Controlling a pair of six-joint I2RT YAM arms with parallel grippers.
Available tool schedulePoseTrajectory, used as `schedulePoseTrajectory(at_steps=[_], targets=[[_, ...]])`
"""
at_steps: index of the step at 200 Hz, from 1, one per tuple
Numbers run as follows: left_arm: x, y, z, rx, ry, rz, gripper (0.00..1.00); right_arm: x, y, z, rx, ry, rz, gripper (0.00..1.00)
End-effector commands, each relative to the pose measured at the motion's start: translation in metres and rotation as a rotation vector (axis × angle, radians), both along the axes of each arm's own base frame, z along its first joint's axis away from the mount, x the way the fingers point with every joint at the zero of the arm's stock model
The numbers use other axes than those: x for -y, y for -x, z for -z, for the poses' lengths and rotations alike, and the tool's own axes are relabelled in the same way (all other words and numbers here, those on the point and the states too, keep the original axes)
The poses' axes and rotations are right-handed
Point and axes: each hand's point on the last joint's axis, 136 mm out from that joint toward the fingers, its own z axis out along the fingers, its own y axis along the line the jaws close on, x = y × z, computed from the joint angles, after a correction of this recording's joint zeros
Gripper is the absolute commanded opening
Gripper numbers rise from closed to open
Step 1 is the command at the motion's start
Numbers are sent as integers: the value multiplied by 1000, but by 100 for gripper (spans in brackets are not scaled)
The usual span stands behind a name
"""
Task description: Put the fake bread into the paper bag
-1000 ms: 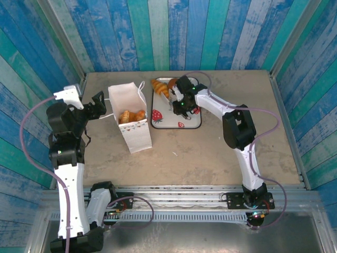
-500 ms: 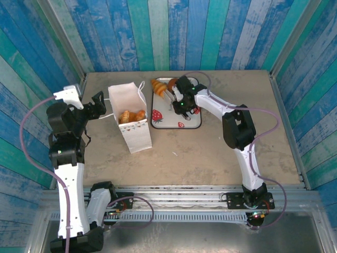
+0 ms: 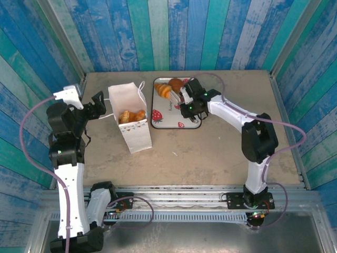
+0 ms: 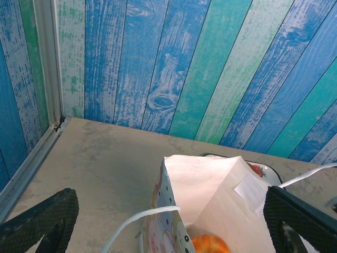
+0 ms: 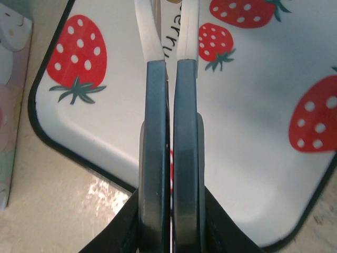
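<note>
- Top external view: at far left the left gripper (image 3: 101, 107) hangs above the table (image 3: 221, 153), its jaws spread wide and holding nothing.
- Its open end faces the bag (image 3: 136, 138), which stands just to its right; the two are near each other, and I cannot tell whether they touch.
- From the left wrist view, the two dark fingertips (image 4: 39, 221) sit at the lower corners of the frame, with the bag's open mouth and a white cord handle (image 4: 142, 219) between them.
- The bag stands upright with its top open. Some golden-brown bread (image 3: 130, 115) lies inside it, near the front wall.
- Right of the bag, just beside it, a white tray (image 3: 168, 120) with a strawberry print lies flat on the table.
- More bread is at the tray's far left corner: a ridged croissant (image 3: 164, 90), held up in the tips of a pair of tongs, and, just behind it, a round brown bun (image 3: 176, 83).
- The right gripper (image 3: 184, 95) is over the tray, just right of the croissant.
- From the right wrist view, its jaws are closed on the tongs above the strawberry print.
</note>
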Motion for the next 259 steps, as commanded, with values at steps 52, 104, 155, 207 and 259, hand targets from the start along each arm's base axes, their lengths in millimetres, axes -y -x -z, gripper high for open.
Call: schedulePoseTrajectory(at_steps=[52,104,155,207,259], targets=[[0,-21,9,-98,23,28,94,19,47,-95,212,-72,44,0],[13,-62,34,-254,50,160,97,26,83,-173,370,-143,63,1],[17,-90,59,-324,87,222,96,19,116,-237,508,-208,38,1],[18,-103,85,-397,90,254,82,1,152,-288,631,-250,-28,1],[11,-120,95,-426,115,276,67,-26,190,-308,669,-295,-93,1]])
